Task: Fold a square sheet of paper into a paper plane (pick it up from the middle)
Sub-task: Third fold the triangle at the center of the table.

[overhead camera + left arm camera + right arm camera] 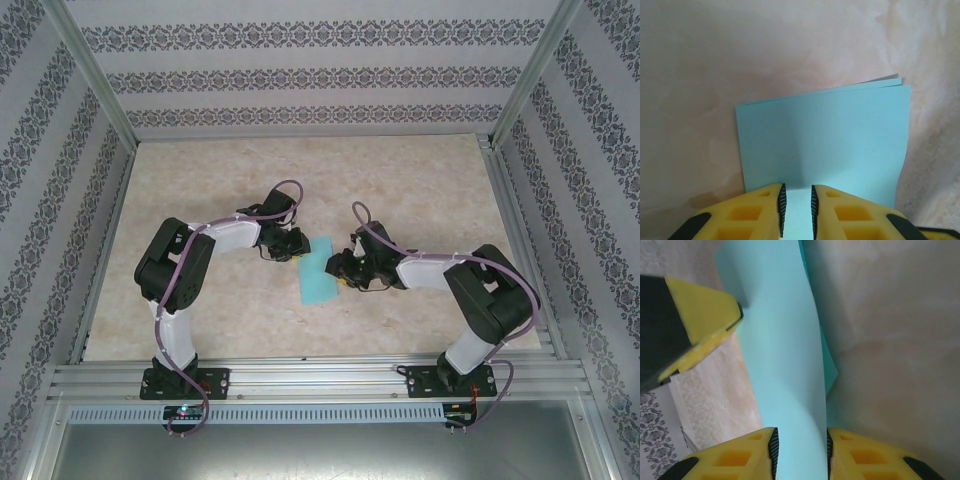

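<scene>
Your desk (420, 190): pale beige marbled top, bare over most of its spread. One thing lies on it, the sheet of paper (322, 270), plain turquoise, folded over on itself into a narrow rectangle. It sits about mid-desk, long side running near to far. In the left wrist view its layers gape slightly at one corner.

Beige marbled tabletop (400, 180) enclosed by walls (300, 70) of grey floral-striped wallpaper, framed with aluminium rails (320, 375).

Black-and-white arms (190, 300), purple cables (291, 186), yellow fingers (747, 212) with ribbed black pads (782, 207).
</scene>
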Tool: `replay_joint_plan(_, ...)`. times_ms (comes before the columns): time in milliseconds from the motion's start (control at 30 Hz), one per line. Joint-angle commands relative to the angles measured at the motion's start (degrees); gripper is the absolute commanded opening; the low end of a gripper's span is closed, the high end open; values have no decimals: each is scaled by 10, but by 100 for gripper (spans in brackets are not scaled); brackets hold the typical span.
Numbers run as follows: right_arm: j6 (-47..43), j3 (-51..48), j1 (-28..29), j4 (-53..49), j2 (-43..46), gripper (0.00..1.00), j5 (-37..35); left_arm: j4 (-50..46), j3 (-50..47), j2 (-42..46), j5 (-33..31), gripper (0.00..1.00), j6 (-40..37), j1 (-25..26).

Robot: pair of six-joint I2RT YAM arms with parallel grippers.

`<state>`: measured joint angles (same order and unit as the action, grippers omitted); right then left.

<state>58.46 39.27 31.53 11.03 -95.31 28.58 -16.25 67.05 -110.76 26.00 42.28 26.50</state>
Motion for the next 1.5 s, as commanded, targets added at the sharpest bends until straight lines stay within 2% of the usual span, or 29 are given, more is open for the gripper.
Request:
replay_joint_plan(0,-13,27,-14,25,-30,32,41,-7,-8,3,17,26,-28,-1)
replay_joint_plan(67,-18,40,-20,26,-46,31,51,-7,-6,8,27,27,-40,0)
replay_joint_plan(200,-22,52,-29,26,-64,21,67,-17,-2,32,30,31,-61,0)
replay_joint_plan(333,-18,49,-35,24,-66,12,69,-27,-17,88,17,41,-77,3)
replay_joint_plan(433,3,36,-35,47,-61,10,66,-35,-43,142,-1,48,-91,18)
replay_joint_plan(533,23,29,-35,60,-57,10,68,-57,-67,197,-49,52,-119,69)
replay_joint_plan(733,30,27,-35,56,-52,11,70,-91,-110,255,-222,58,-168,235)
replay_joint_plan(867,33,28,-36,57,-55,11,78,-102,-102,224,-319,61,-185,333)
replay_joint_plan(967,33,26,-36,57,-54,11,79,-118,-77,184,-378,62,-192,379)
replay_joint_plan(1200,34,27,-36,58,-53,12,82,-141,-40,116,-471,62,-195,402)
replay_joint_plan(1467,31,18,-38,55,-52,13,84,-125,-29,96,-508,59,-197,403)
